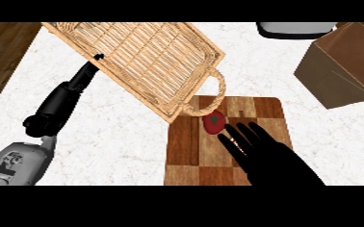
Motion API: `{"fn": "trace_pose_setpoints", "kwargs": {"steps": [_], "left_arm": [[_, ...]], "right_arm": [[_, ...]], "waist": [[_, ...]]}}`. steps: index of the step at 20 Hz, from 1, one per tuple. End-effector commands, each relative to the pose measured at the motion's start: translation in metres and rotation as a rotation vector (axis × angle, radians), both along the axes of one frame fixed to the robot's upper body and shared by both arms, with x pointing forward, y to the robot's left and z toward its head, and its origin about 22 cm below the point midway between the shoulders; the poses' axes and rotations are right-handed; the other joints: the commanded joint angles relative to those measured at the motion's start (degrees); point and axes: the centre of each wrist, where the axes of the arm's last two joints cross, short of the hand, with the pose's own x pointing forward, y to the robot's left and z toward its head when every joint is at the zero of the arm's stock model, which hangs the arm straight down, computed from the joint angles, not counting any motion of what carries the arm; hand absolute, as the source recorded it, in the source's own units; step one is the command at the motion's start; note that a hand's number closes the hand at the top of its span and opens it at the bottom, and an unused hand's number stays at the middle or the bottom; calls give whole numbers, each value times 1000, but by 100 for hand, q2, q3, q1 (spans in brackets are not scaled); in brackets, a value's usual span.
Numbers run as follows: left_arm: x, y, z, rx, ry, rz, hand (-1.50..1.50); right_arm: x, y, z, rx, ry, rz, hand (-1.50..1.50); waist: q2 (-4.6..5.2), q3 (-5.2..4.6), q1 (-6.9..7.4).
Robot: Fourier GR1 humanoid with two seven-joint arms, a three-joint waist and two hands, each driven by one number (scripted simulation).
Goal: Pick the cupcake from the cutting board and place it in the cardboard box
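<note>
Right robot hand (pixel 274 158), fingers straight, covers the cutting board (pixel 186 154) beside the basket's (pixel 142 57) edge.

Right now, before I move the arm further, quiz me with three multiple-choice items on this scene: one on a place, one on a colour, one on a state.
1. Where does the cardboard box stand?
A. at the view's right edge, off the cutting board
B. on the cutting board
C. inside the wicker tray

2. What colour is the small round thing on the cutting board?
A. blue
B. red
C. white

3. How are the fingers of the right hand?
A. curled into a fist off the board
B. curled round the box
C. stretched out straight over the board

Key: 1 A, the box sits on the counter apart from the board. 2 B, it shows red with a dark spot on top. 3 C, the fingers lie straight, their tips beside the red thing.
</note>
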Motion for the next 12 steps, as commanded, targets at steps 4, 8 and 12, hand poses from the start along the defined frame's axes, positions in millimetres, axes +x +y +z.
{"fn": "trace_pose_setpoints", "kwargs": {"steps": [4,8,12], "left_arm": [[-8,8,13,3,-6,-10,0],[1,-4,18,10,-21,5,0],[4,-1,3,6,4,-5,0]], "right_arm": [[11,22,-27,-43,-55,-32,-150],[2,33,-34,-58,-42,-28,-150],[23,22,-52,-106,-55,-41,-150]], "waist": [[-6,5,20],[-6,4,-16],[1,5,-17]]}}
